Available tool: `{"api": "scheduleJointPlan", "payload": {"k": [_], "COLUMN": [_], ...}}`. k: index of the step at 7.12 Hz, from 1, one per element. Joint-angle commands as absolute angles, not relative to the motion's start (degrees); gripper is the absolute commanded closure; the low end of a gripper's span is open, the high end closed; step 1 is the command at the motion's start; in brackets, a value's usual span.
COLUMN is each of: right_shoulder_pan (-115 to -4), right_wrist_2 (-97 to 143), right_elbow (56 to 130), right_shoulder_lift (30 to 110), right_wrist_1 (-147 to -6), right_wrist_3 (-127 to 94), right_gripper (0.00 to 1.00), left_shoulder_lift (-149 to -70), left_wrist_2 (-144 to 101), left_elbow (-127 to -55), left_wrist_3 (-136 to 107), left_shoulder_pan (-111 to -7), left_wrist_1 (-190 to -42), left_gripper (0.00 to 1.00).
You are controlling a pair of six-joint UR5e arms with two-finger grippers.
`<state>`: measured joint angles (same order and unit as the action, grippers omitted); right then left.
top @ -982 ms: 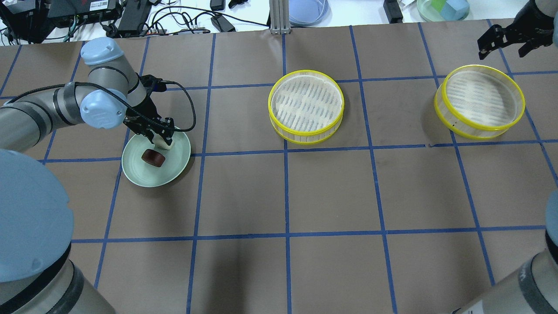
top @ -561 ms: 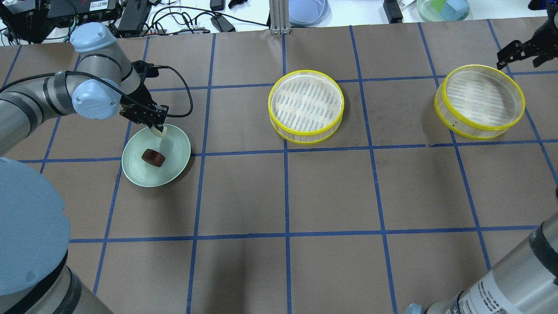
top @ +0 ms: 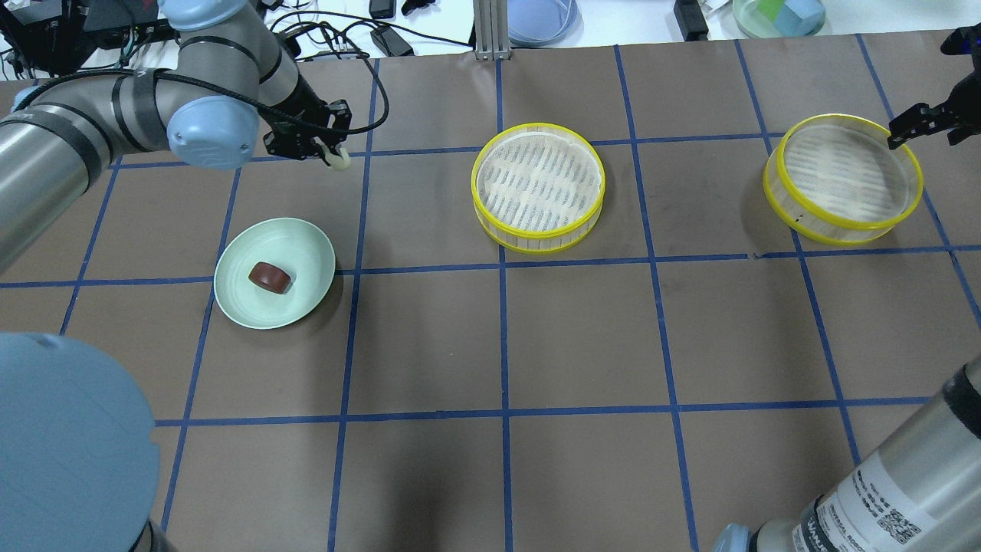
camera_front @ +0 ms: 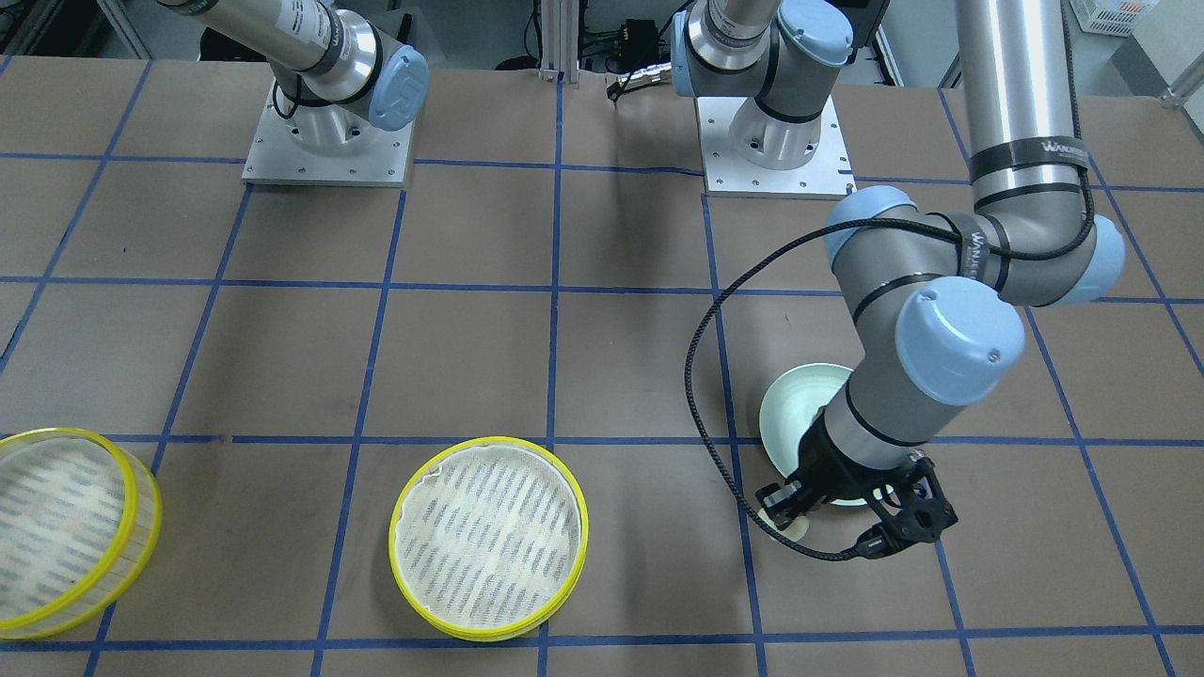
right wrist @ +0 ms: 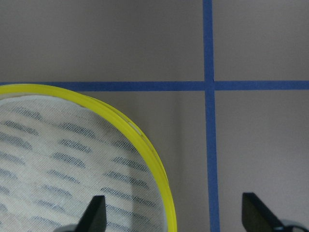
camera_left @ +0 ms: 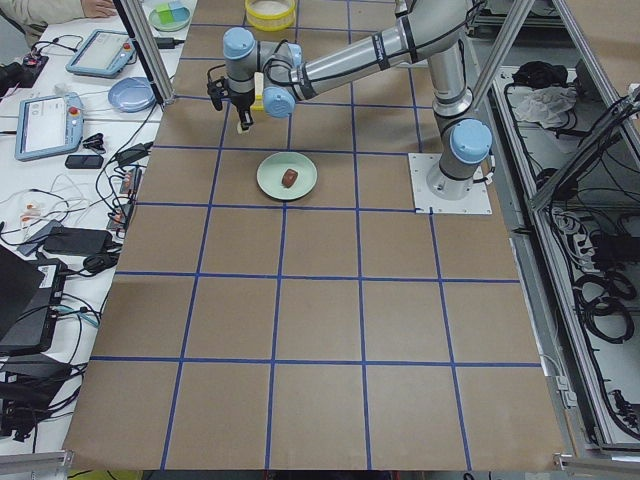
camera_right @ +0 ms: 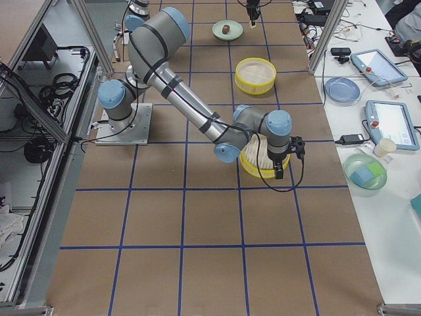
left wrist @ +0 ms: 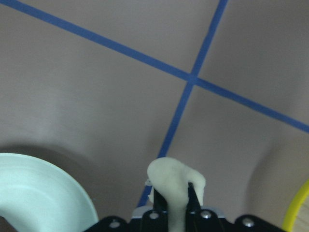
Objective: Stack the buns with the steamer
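My left gripper [top: 333,152] is shut on the cream-white bun [top: 338,159] and holds it above the table, beyond the pale green plate [top: 303,253]. The wrist view shows the cream bun [left wrist: 173,183] squeezed between the fingers. The dark reddish-brown bun [top: 270,277] lies on the plate. One steamer tray [top: 538,186] stands at mid-table and is empty. The other steamer tray [top: 843,176] stands at the right. My right gripper [top: 925,136] is open and empty over that tray's far right rim [right wrist: 145,145].
Cables, a power brick and dishes lie beyond the table's far edge [top: 398,38]. Brown paper with a blue tape grid covers the table. In the front-facing view the left arm's wrist [camera_front: 955,338] hangs over the plate [camera_front: 790,404].
My left gripper has lifted the cream-white bun off the plate and carried it away and to the right. My right gripper has moved in over the right tray's rim.
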<state>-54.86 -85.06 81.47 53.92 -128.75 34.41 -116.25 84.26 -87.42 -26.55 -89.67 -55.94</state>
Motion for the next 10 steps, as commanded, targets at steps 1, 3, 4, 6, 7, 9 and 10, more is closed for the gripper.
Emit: {"api": "scheduleJointPlan", "payload": {"k": [1, 3, 4, 6, 7, 9, 10], "right_shoulder_pan": [-54.8, -54.8, -54.8, -54.7, -54.7, -54.7, -54.7], "right_wrist_2": [-85.2, -85.4, -85.5, -85.3, -85.6, -86.0, -86.0], "right_elbow": [81.6, 81.7, 81.7, 82.0, 82.0, 82.1, 82.1], "right_shoulder_lift": [52.8, 52.7, 52.6, 52.6, 52.6, 52.6, 52.7], "right_wrist_1": [-128.9, -128.9, -128.9, -128.8, -128.8, -128.5, -128.3], "right_wrist_3": [35.0, 36.1, 36.1, 36.0, 36.0, 36.2, 37.3], "right_gripper": [0.03, 0.15, 0.20, 0.46, 0.66, 0.95, 1.00], "left_shoulder_lift": [-118.3, -120.7, -121.9, -124.2, -125.1, -125.8, -125.5], "left_wrist_2": [81.6, 77.9, 77.9, 74.8, 74.6, 75.1, 74.9], "left_elbow": [-87.1, -87.2, -87.1, -87.1, -87.1, -87.0, -86.9], "left_wrist_3": [-42.0, -53.6, -56.9, -64.2, -64.5, -64.2, -64.1], "left_shoulder_pan": [-97.3, -101.1, -102.9, -103.5, -103.7, -103.7, -103.7], "left_wrist_1": [-46.5, -43.2, -42.6, -41.1, -41.1, -41.2, -41.3], "left_gripper": [1.00, 1.00, 1.00, 1.00, 0.74, 0.04, 0.01]}}
